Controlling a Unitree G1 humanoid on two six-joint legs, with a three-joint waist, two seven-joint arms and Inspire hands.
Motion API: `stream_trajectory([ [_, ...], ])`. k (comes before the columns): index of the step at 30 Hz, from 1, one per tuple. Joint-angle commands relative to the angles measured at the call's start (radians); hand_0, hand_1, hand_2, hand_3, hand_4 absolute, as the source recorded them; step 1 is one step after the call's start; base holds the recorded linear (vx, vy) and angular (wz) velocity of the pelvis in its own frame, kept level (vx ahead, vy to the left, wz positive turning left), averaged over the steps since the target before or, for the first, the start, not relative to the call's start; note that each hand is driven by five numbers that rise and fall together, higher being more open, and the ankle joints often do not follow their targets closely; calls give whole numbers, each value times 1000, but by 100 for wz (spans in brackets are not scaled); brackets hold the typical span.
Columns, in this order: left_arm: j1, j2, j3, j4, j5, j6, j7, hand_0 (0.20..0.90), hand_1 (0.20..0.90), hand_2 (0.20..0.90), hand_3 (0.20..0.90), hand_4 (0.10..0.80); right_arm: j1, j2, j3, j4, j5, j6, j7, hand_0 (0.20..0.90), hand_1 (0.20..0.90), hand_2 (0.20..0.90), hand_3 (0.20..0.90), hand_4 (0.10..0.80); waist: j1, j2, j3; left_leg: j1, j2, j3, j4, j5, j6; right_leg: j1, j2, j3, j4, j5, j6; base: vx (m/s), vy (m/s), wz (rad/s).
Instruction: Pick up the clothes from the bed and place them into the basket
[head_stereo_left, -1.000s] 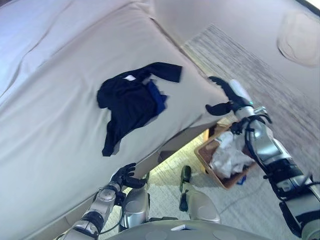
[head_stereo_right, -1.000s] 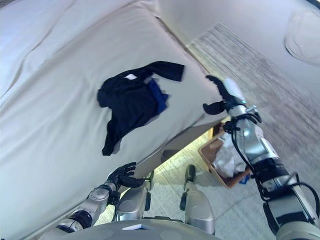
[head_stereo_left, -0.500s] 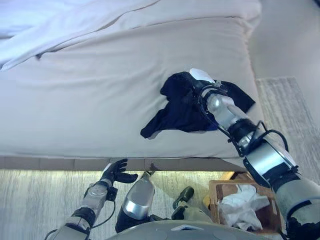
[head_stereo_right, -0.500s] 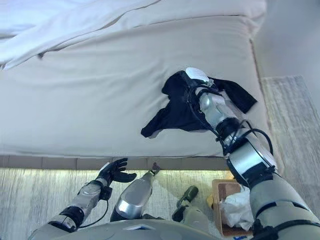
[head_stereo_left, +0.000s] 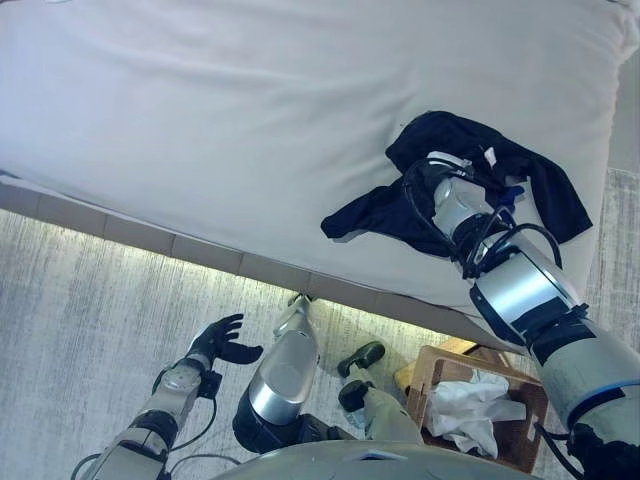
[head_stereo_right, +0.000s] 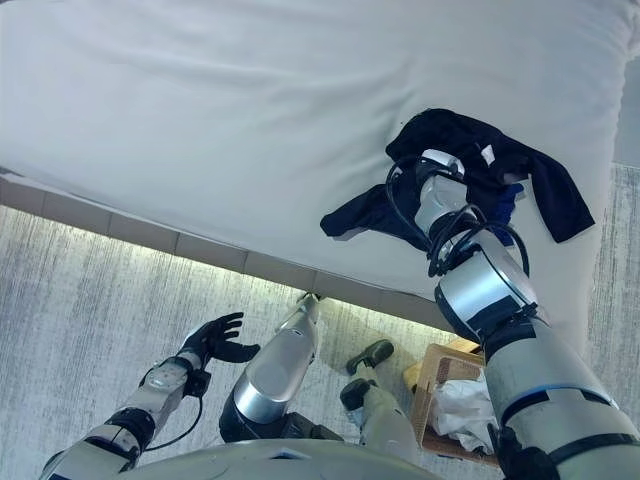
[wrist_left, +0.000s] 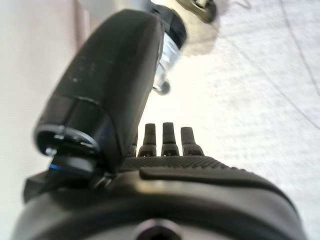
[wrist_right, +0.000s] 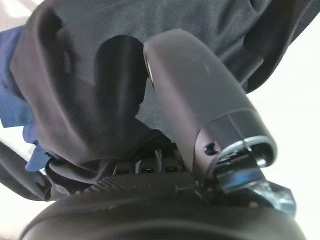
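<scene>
The dark clothes lie bunched near the bed edge above the basket, the right hand buried in them, its fingers still open and pressed into the fabric, while the left hand hangs spread and idle

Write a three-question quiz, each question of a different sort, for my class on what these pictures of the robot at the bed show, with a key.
1. True or false: the dark clothes lie on the bed.
2. Multiple choice: where is the left hand? A. on the clothes; B. in the basket; C. low over the floor, holding nothing.
3. Short answer: what already lies in the basket?

Key
1. True. They lie near the bed's edge, and the right hand is pressed into them.
2. C. Its fingers are straight.
3. A crumpled white cloth.
</scene>
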Motion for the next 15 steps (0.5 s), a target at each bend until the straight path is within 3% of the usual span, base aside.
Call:
stream_trajectory([
  [1,10,42,-45,-17,-13,-26,1,900,900,900,900,800,-75,-21,67,-7,59,-3,-96,300,300,300,200,100,2,9,32,37,22,77,-45,-37,87,26,-17,27,141,-56,-15,-23,-27,-5],
  [6,13,31,-62,-28,-24,-12,35,900,900,900,900,800,-102,-53,7,-161,222,-197,-443,300,300,300,200,100,-31,-3,33,34,26,91,-49,-18,88,8,-14,38,133,-26,-13,-81,21,-8],
  [9,40,24,-49,-14,-25,-15,64,900,900,900,900,800,-84,-109,-49,-437,310,-256,-609,300,300,300,200,100,-73,-22,20,62,42,117,-62,-31,86,10,1,71,127,-29,-12,-74,28,-20],
  [15,95,24,-23,50,12,-26,77,900,900,900,900,800,1,-201,-208,-822,318,-358,-727,300,300,300,200,100,-153,-56,-64,146,65,176,-101,-49,87,57,28,127,88,-37,-9,11,-3,-32],
])
